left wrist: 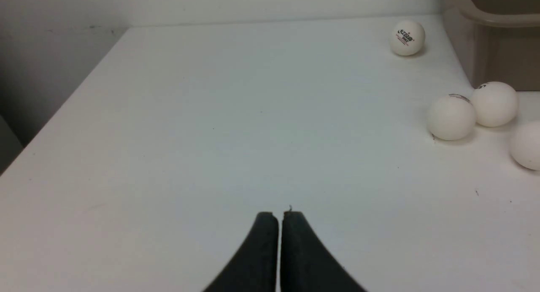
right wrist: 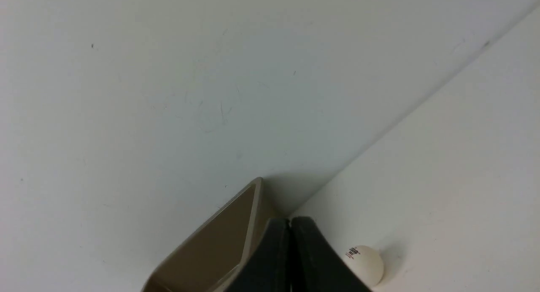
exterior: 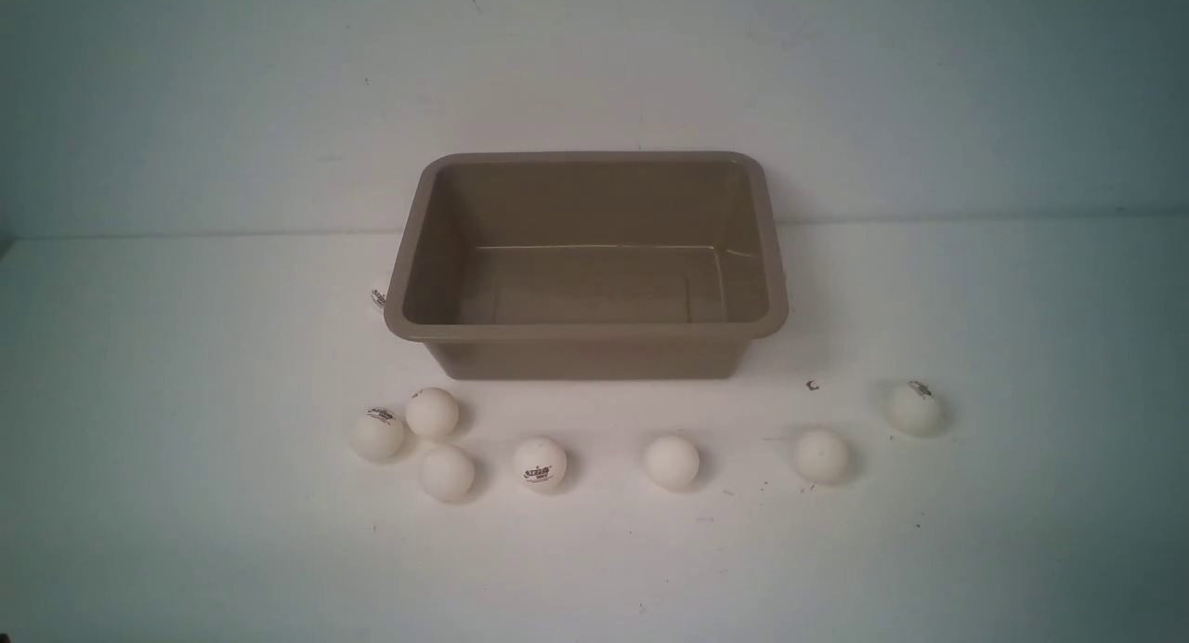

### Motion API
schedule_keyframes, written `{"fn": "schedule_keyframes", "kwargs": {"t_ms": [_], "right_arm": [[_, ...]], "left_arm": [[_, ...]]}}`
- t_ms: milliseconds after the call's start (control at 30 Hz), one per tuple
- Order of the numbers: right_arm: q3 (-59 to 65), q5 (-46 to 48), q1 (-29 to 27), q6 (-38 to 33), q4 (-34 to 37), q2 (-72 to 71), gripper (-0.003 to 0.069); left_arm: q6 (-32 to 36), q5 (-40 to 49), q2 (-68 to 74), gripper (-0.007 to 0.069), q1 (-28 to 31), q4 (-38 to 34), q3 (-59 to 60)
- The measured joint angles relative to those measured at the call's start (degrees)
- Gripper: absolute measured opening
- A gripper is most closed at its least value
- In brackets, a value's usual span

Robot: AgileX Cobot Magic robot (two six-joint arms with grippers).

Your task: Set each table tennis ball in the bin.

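The taupe bin (exterior: 585, 332) stands empty at the middle back of the white table. Several white table tennis balls lie in a loose row in front of it, from one at the left (exterior: 378, 435) to one at the right (exterior: 915, 408). One more ball (exterior: 378, 295) is half hidden by the bin's left wall. Neither gripper shows in the front view. My left gripper (left wrist: 280, 214) is shut and empty over bare table, with a ball (left wrist: 451, 117) and the bin (left wrist: 498, 51) off to its side. My right gripper (right wrist: 290, 220) is shut and empty, between the bin's corner (right wrist: 219, 241) and a logo ball (right wrist: 365, 264).
A pale wall (exterior: 594, 67) rises just behind the bin. The table's left edge (left wrist: 63, 110) shows in the left wrist view. A small dark speck (exterior: 813, 385) lies on the table in front of the bin's right corner.
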Motion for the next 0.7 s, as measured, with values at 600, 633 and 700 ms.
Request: {"fn": "schedule_keyframes", "kwargs": {"t_ms": [600,633,700], "right_arm": [[0.0,0.01,0.0,0.0,0.4,0.0,-0.0017],[0.0,0.01,0.0,0.0,0.58,0.0,-0.0017],[0.0,0.01,0.0,0.0,1.19,0.0,-0.0017]], "left_arm": [[2.83,0.06,0.0,-0.0004,0.0,20.92,0.0],[2.83,0.06,0.0,-0.0004,0.0,22.44,0.0],[2.61,-0.66,0.0,-0.0004,0.0,26.77,0.0]]}}
